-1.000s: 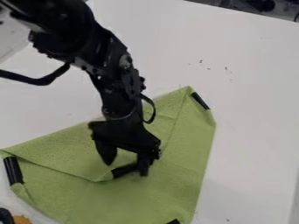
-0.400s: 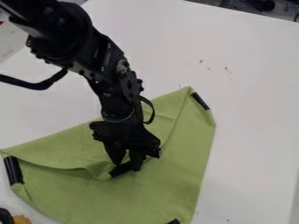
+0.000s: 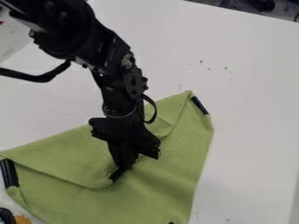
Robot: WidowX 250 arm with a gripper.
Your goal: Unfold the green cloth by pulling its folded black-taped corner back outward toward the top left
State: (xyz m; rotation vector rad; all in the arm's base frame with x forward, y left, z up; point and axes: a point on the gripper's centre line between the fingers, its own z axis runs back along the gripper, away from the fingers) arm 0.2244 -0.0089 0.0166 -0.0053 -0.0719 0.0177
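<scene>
Evidently, green cloth (image 3: 70, 153) lies folded; dark strips (image 3: 199, 105) edge it.

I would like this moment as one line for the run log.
gripper: closed on black strip at flap's corner | green cloth: on white table, flap folded over | other black strips: at outer corners

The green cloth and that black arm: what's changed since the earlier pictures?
The tool closed, taking hold of the folded, black-banded corner of the cloth. In the picture, the right corner slid slightly down, the left corner slightly down and left. The cloth still lies on the white table.
</scene>
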